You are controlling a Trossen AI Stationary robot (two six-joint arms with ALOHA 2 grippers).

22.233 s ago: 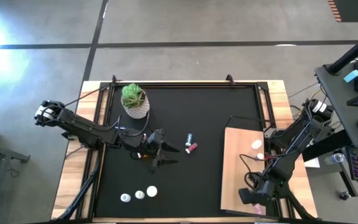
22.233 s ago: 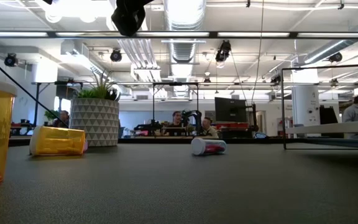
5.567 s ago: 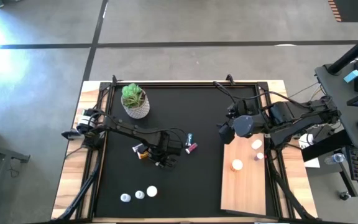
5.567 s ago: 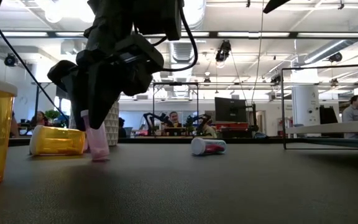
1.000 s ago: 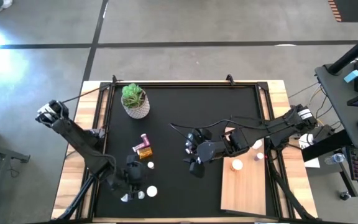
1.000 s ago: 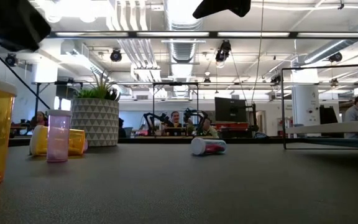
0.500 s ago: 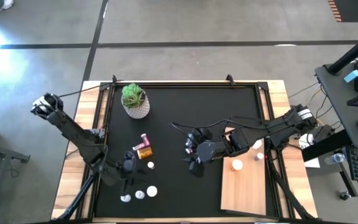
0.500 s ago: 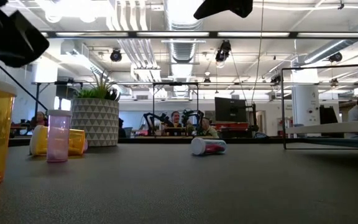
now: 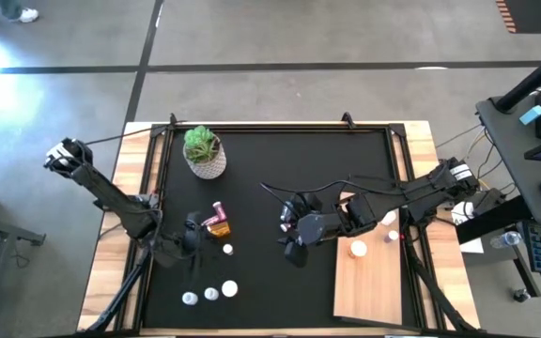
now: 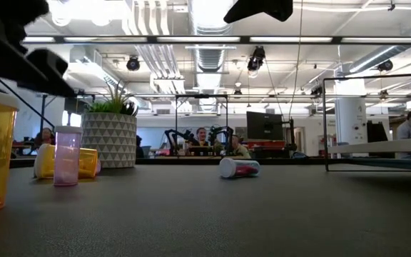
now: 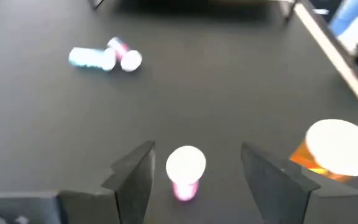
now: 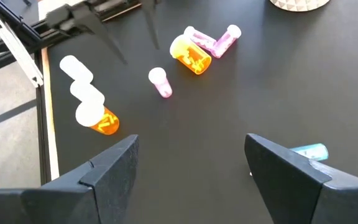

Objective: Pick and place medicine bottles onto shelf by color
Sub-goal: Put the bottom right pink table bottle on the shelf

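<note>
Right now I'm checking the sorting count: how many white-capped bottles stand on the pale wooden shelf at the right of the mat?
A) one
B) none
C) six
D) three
D: the high view shows three white caps on the shelf, clustered near its far end.

A green leafy plant in a white patterned round pot stands on the black rectangular mat, well beyond the left pincer. The pale wooden table rim runs outside that pincer. Seated people show far behind.
</note>
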